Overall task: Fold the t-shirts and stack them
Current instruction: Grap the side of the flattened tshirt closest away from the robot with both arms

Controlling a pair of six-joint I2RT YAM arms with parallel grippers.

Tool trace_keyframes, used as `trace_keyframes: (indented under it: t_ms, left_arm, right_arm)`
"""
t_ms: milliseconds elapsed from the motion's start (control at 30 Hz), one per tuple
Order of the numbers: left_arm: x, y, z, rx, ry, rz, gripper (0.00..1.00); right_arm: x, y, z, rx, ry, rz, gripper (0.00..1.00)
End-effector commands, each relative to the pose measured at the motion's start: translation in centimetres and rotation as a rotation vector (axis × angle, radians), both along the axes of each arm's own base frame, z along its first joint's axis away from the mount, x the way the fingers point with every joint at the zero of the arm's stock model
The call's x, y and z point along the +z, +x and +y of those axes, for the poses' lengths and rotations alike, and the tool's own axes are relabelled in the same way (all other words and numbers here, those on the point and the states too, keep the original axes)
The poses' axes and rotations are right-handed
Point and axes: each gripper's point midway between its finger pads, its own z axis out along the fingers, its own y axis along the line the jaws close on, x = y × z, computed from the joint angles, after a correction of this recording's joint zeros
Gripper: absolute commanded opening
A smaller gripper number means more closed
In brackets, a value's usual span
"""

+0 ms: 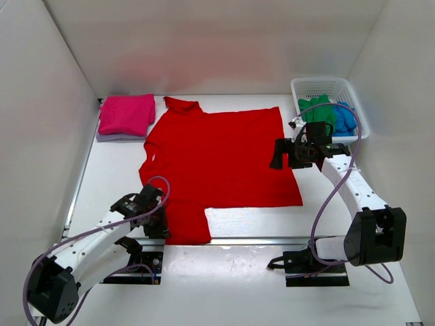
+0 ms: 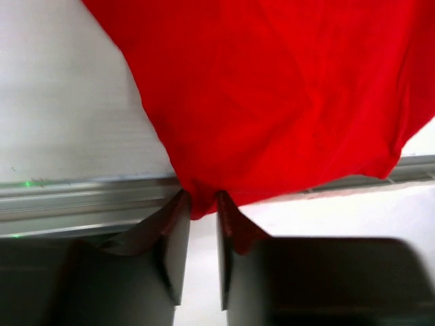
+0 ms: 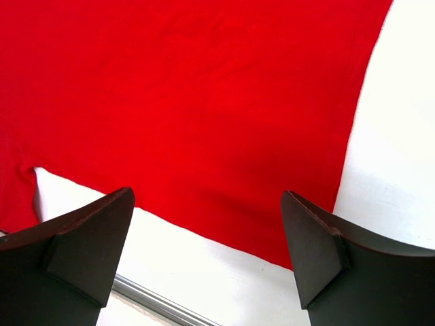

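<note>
White table (image 1: 251, 223): I log red t-shirt (image 1: 224, 156) spread flat at centre, left gripper (image 2: 200, 204) jaws pinching its lower sleeve, right gripper (image 3: 207, 197) jaws wide at its right edge.

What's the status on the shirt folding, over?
Left gripper shut on red t-shirt, near sleeve. Right gripper open over its hem. Pink t-shirt folded far left; green t-shirt, blue t-shirt in basket. Nothing blocking.

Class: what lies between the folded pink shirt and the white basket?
In the top external view, the spread red t-shirt lies between the pink shirt and the basket.
</note>
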Motion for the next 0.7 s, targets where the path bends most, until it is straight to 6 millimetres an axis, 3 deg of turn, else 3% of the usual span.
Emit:
trace_keyframes:
  t_ms: [0,33,67,100,267,367,400,467,667]
  left_arm:
    - [0.7,2.3,-0.6,0.019,-0.004,-0.075,0.31]
    - [0.5,2.4,-0.8,0.013,-0.006,-0.07,0.25]
    - [0.6,2.4,-1.1,0.005,-0.013,-0.061,0.09]
    - [0.8,2.7,-1.3,0.006,-0.009,-0.068,0.0]
    - [3.5,4.6,-0.9,0.018,0.001,-0.114,0.0]
    - [6.0,6.4,-1.1,0.017,-0.013,-0.186,0.0]
    - [6.6,6.8,-1.4,0.018,-0.025,-0.2,0.0]
    - [6.7,6.9,-1.7,0.015,-0.032,-0.2,0.0]
    - [6.6,6.8,-2.0,0.013,-0.058,-0.201,0.0]
  right_arm:
    - [0.9,0.7,-0.5,0.001,0.005,-0.06,0.86]
    - [0.8,0.6,-0.7,-0.005,0.006,-0.055,0.86]
    - [0.3,0.4,-0.9,-0.01,0.003,-0.042,0.87]
    - [0.3,0.4,-1.1,-0.02,0.0,-0.03,0.86]
    - [-1.1,-1.7,-2.1,-0.066,-0.059,0.073,0.81]
    - [-2.7,-3.3,-4.0,-0.163,-0.035,0.174,0.75]
    - [-3.4,-3.6,-4.2,-0.183,-0.028,0.191,0.64]
    - [-4.0,-4.1,-5.0,-0.227,-0.061,0.21,0.53]
    - [-5.8,-6.5,-5.2,-0.335,-0.126,0.302,0.55]
